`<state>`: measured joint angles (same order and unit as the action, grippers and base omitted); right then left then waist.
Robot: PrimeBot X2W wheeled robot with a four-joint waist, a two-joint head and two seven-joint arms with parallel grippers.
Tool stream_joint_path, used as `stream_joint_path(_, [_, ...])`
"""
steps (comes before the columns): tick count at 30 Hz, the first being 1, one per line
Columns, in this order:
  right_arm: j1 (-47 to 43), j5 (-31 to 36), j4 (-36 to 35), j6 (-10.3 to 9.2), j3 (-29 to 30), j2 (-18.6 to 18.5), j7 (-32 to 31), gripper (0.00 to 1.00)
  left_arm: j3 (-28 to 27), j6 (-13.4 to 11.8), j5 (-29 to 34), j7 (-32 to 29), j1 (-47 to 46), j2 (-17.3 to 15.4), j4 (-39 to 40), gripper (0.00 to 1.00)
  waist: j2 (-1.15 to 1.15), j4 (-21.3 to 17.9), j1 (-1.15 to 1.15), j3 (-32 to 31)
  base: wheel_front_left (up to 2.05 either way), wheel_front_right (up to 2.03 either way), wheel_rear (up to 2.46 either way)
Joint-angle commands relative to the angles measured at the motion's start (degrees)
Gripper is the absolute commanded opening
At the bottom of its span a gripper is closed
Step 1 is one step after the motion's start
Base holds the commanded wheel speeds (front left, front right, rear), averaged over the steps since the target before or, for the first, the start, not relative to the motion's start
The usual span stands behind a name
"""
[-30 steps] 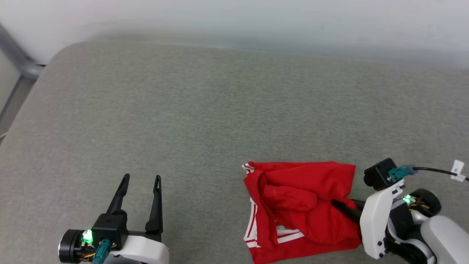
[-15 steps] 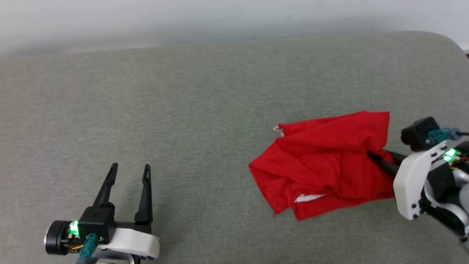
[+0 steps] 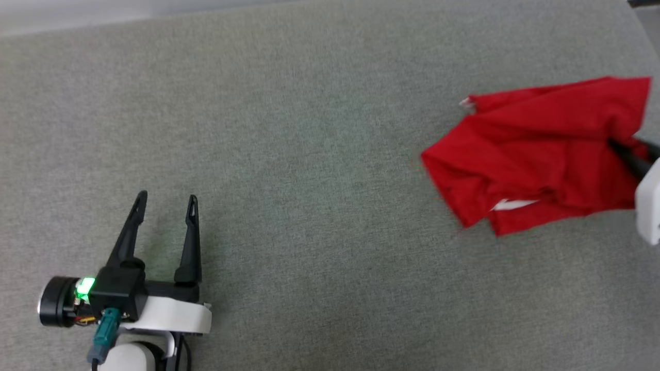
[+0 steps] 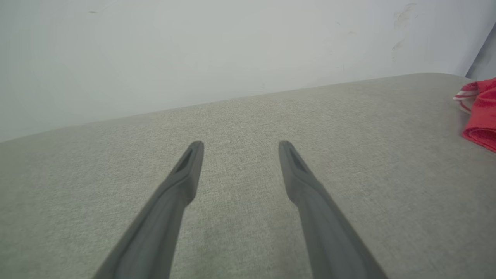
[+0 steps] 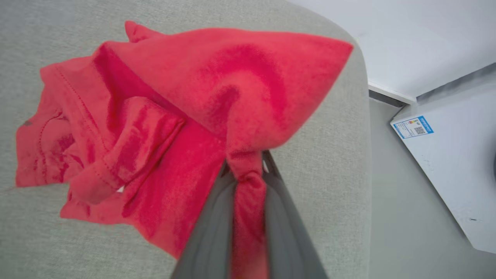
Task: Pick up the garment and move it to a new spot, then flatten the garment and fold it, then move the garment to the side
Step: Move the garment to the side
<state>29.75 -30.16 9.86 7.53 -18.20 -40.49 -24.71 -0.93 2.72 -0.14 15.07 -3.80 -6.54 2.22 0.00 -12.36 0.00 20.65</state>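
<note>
The garment (image 3: 536,149) is a crumpled red bundle at the right of the grey cushion, with a sliver of white showing at its lower edge. My right gripper (image 3: 613,144) is shut on a bunched fold at its right side. In the right wrist view the red cloth (image 5: 162,116) is pinched between the dark fingers (image 5: 211,232) and hangs out to the left. My left gripper (image 3: 167,197) stands open over bare cushion at the lower left, nothing between its fingers (image 4: 178,186). The garment's striped trim (image 4: 465,95) peeks in at the right edge of the left wrist view.
The grey upholstered surface (image 3: 309,154) stretches between the two grippers. Its rounded right edge (image 5: 362,162) drops to a grey floor, where a white cabinet with a blue label (image 5: 412,127) stands. A pale wall (image 4: 193,50) rises behind the cushion.
The head camera has swung right and tilted down. My right gripper has carried the garment to the right and farther back, away from the left gripper, which stays open.
</note>
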Motion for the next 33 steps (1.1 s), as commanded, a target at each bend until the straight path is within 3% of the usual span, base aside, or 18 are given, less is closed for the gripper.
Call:
stream_joint_path(1, [1.32, 0.34, 0.55, -0.09, 1.06, -0.4, -0.15, 0.0, -0.19, 0.16, 0.32, 0.13, -1.14, -0.4, 0.55, 1.0, 0.0, -0.02, 0.0, 2.55, 0.0, 0.0, 0.0])
stream_joint_path(11, [6.06, 6.35, 7.86, -0.1, 12.61, -4.59, -2.76, 0.0, 0.06, 0.42, 0.23, 0.12, -5.41, -1.8, 4.21, 1.0, 0.0, 2.45, 0.0, 10.48, 0.0, 0.0, 0.0])
stream_joint_path(19, [8.3, 10.89, 14.36, -0.1, 22.95, -3.28, -2.87, 0.0, 0.72, -0.19, 0.25, 0.12, -7.26, -1.97, 6.23, 1.0, 0.0, 4.01, 0.0, 14.03, 0.0, 0.0, 0.0])
stream_joint_path(20, [8.54, 11.7, 14.83, -0.1, 23.95, -2.81, -2.47, 0.12, 0.72, -0.22, 0.24, 0.12, -7.23, -1.98, 6.21, 1.0, 0.0, 4.02, 0.0, 14.1, 0.0, 0.0, 0.0])
stream_joint_path(21, [8.6, 12.57, 15.29, -0.1, 24.55, -2.21, -2.2, 0.44, 0.78, -0.35, 0.23, 0.12, -7.19, -1.91, 6.11, 1.0, 0.0, 4.06, 0.0, 14.04, 0.0, 0.0, 0.0])
stream_joint_path(22, [8.64, 13.65, 15.66, -0.1, 25.39, -1.66, -1.54, 1.0, 0.9, -0.47, 0.24, 0.12, -7.16, -1.82, 5.93, 1.0, 0.0, 4.14, 0.0, 13.81, 0.0, 0.0, 0.0])
stream_joint_path(26, [7.15, 18.56, 15.58, -0.1, 27.76, 1.46, 2.43, 1.0, 1.07, -1.3, -0.03, 0.12, -5.45, -1.18, 5.09, 1.0, 0.0, 4.21, 0.0, 9.52, 0.0, 0.0, 0.0])
stream_joint_path(33, [3.62, 20.91, 8.99, -0.09, 27.13, 5.25, 12.04, 1.0, 1.41, -1.91, -0.73, 0.13, -1.75, -0.17, 3.31, 1.0, 0.0, 5.25, 0.0, 1.69, 0.0, 0.0, 0.0])
